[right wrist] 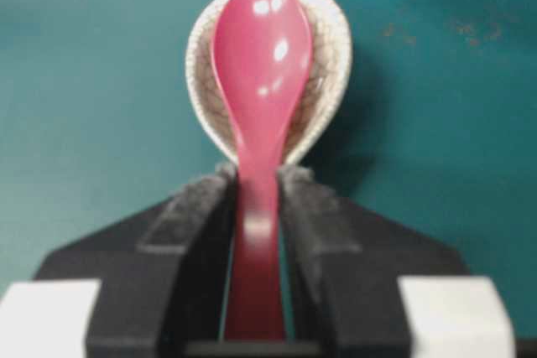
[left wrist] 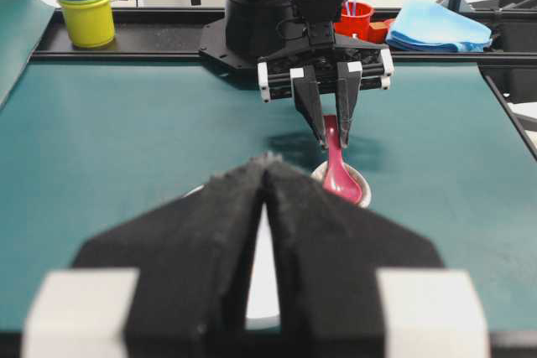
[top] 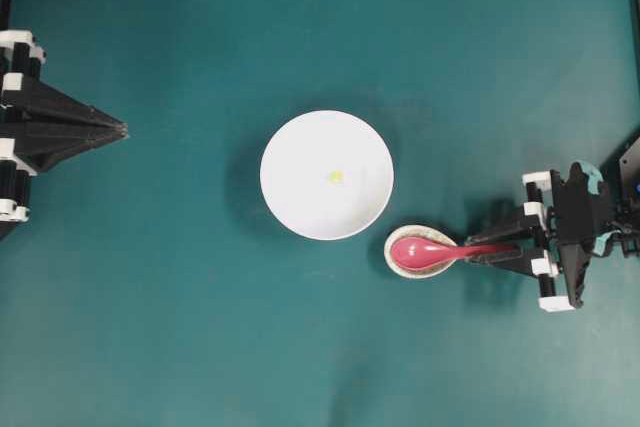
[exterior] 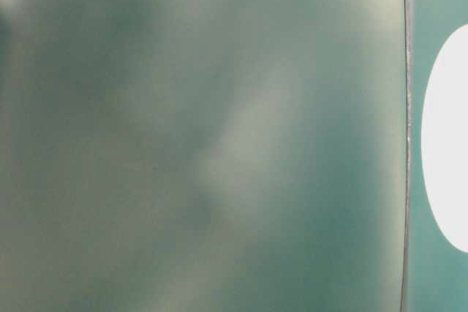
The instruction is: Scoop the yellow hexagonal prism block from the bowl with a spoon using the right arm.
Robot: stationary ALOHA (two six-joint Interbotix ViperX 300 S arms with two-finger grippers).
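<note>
The right gripper [right wrist: 254, 199] has its jaws narrowed onto the handle of the spoon [right wrist: 258, 64], whose scoop lies in the spoon rest [right wrist: 330, 81]; a loose pinch could let it twist on lifting; the yellow hexagonal prism block [top: 336, 177] sits in the bowl [top: 300, 147]; the left gripper [left wrist: 267, 175] is pressed closed.

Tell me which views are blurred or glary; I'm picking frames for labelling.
Table-level view: almost wholly a defocused green haze, only the bowl edge readable. Left wrist view: the left end effector is soft, the background sharp. Right wrist view: glare spots on the spoon, near fingers blurred. Overhead: evenly lit, sharp.
</note>
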